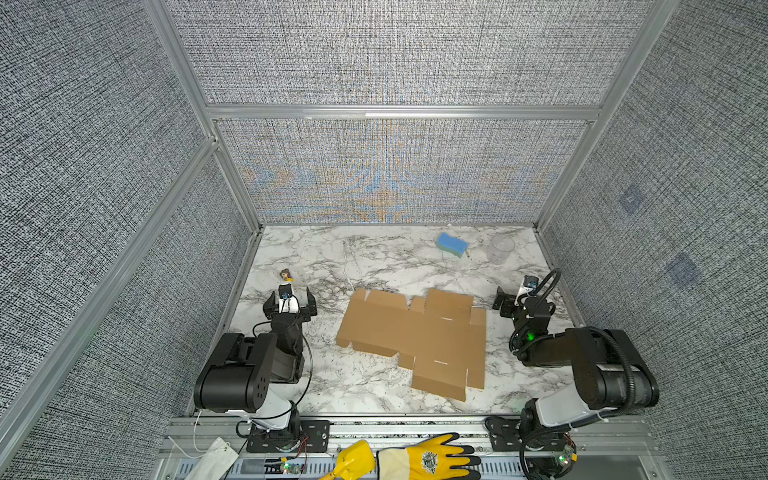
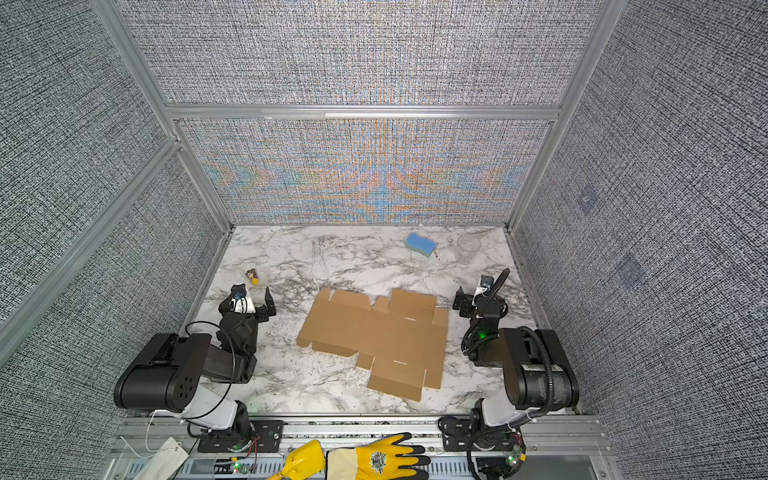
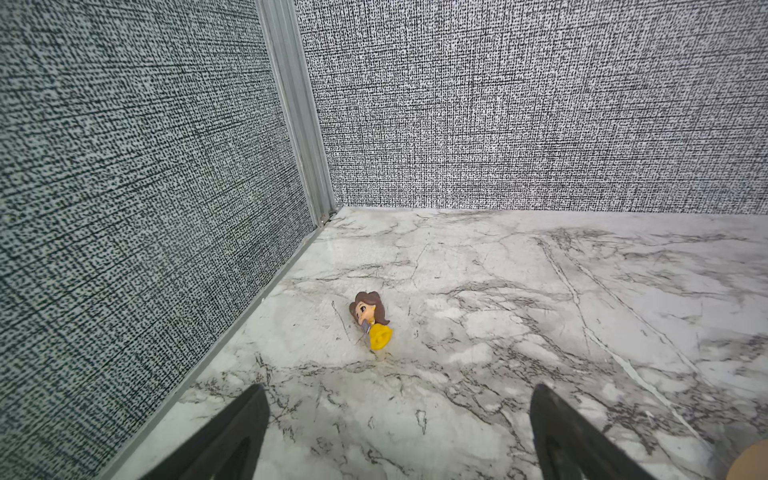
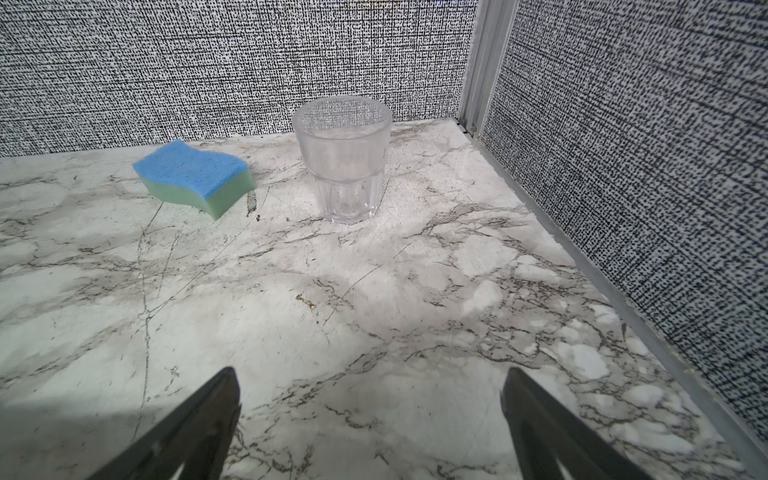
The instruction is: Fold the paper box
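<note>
The paper box lies as a flat, unfolded brown cardboard sheet with flaps and slots in the middle of the marble table, and nothing touches it. My left gripper is to its left, open and empty, pointing toward the back wall. In the left wrist view its fingers stand wide apart over bare marble, and a brown edge of the paper box shows at a corner. My right gripper is to the right of the sheet, also open and empty.
A small figurine in a yellow dress lies just beyond the left gripper. A blue and green sponge and a clear glass stand at the back right. Grey walls enclose three sides. A yellow glove lies on the front rail.
</note>
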`<state>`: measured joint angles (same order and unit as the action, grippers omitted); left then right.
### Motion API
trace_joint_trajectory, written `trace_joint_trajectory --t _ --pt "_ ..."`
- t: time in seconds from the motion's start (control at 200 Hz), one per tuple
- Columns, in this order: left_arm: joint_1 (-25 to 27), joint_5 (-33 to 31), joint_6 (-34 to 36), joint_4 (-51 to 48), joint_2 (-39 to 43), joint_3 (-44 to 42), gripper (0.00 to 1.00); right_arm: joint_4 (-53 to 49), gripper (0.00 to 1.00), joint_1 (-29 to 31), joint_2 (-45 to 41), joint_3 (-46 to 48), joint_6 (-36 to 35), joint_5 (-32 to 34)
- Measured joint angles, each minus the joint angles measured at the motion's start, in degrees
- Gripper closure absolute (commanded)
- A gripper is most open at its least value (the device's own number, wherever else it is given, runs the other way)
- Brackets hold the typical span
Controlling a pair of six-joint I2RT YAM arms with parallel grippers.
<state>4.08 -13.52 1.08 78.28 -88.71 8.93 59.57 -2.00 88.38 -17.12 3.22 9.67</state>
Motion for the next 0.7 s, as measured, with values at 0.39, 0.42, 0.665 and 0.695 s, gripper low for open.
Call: trace_joint_trajectory --t 0.39,0.42,0.665,0.695 --pt "2.5 -5.0 0.6 -4.4 5.1 1.7 0.01 0.2 0.01 3.0 -7.6 3.6 -0.3 5.6" --pt "3.2 -5.7 0.7 -8.4 7.1 4.1 0.00 -1.2 0.00 3.2 -9.4 2.9 -0.3 6.3" --pt "4.6 -13.0 -2.8 -31.9 19.4 16.9 0.01 -13.9 0.01 6.3 -18.2 -2.3 1.5 13.2" --pt "4.9 -13.5 -3.4 -34.7 20.0 18.5 0.01 -15.7 0.00 6.4 -19.3 -3.1 2.0 13.6"
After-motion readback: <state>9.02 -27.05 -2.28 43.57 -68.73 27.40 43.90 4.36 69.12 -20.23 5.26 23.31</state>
